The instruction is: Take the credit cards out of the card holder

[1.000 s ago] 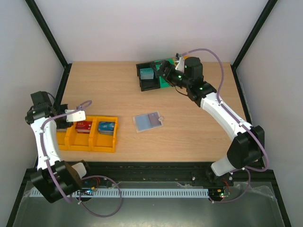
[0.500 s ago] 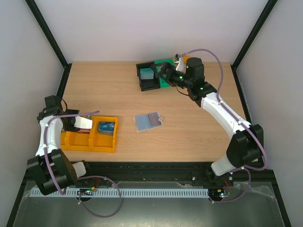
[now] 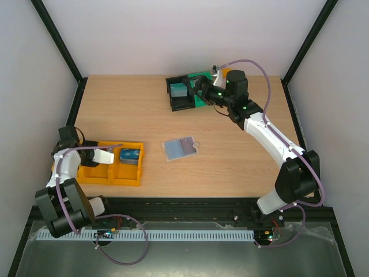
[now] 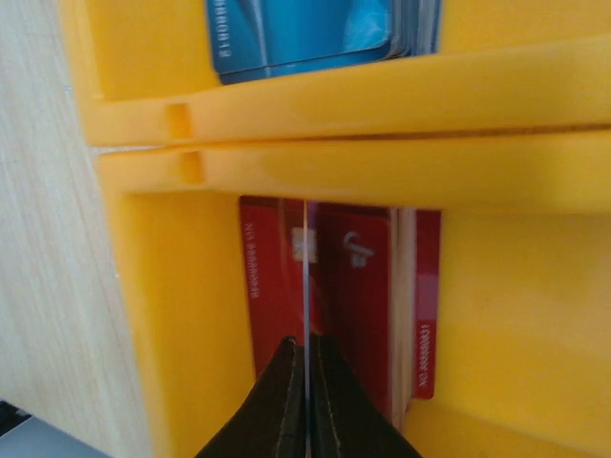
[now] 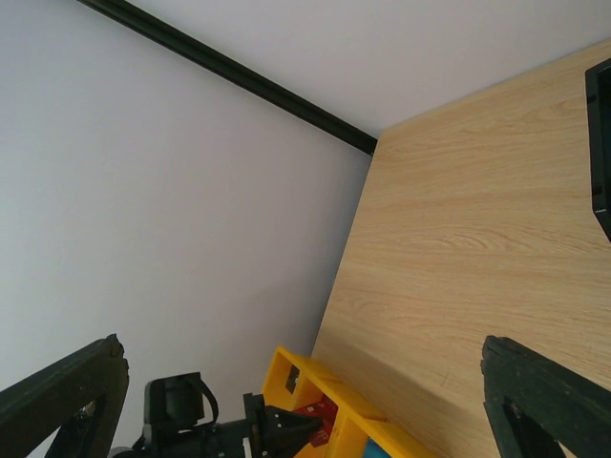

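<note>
The card holder (image 3: 180, 148) lies open on the table's middle, blue-grey inside up, with no gripper near it. My left gripper (image 3: 104, 156) hangs over the yellow bins. In the left wrist view my left gripper (image 4: 307, 345) is shut on a thin credit card (image 4: 306, 277), seen edge-on, so I cannot tell its colour. It hangs over red cards (image 4: 358, 296) lying in the compartment. My right gripper (image 3: 194, 86) is over the black bins at the back. In the right wrist view my right gripper (image 5: 304, 382) is open wide and empty. No dark grey card shows.
The yellow bins (image 3: 128, 171) stand at the near left, and their other compartment holds blue cards (image 3: 130, 154), also in the left wrist view (image 4: 315, 33). Black bins (image 3: 183, 103) with a teal card (image 3: 179, 89) and a green bin (image 3: 203, 99) stand at the back centre.
My left arm has folded back towards its base and lowered the gripper, with the card, into the red-card compartment. The right arm has hardly moved.
</note>
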`<action>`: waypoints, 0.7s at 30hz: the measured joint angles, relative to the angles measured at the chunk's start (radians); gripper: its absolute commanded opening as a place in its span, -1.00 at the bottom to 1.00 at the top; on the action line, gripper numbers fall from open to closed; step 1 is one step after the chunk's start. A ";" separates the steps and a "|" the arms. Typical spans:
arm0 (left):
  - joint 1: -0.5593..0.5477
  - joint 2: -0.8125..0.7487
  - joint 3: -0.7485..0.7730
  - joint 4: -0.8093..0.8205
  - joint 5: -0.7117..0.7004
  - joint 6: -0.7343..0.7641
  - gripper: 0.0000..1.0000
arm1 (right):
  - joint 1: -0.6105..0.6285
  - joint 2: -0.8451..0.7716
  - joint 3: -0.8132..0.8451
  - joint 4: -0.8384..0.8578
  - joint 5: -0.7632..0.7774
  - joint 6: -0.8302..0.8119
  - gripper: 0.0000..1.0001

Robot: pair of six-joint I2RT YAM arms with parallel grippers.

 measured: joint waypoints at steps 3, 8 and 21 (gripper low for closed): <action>0.000 -0.004 -0.038 0.042 0.000 0.005 -0.95 | 0.000 0.000 0.000 0.000 -0.001 0.000 0.97; 0.000 -0.015 -0.066 0.144 -0.001 0.006 -0.95 | 0.000 0.000 0.000 0.000 -0.008 0.000 0.97; 0.024 -0.028 -0.077 0.089 -0.031 0.012 0.00 | 0.000 0.000 0.000 0.001 -0.022 0.000 0.97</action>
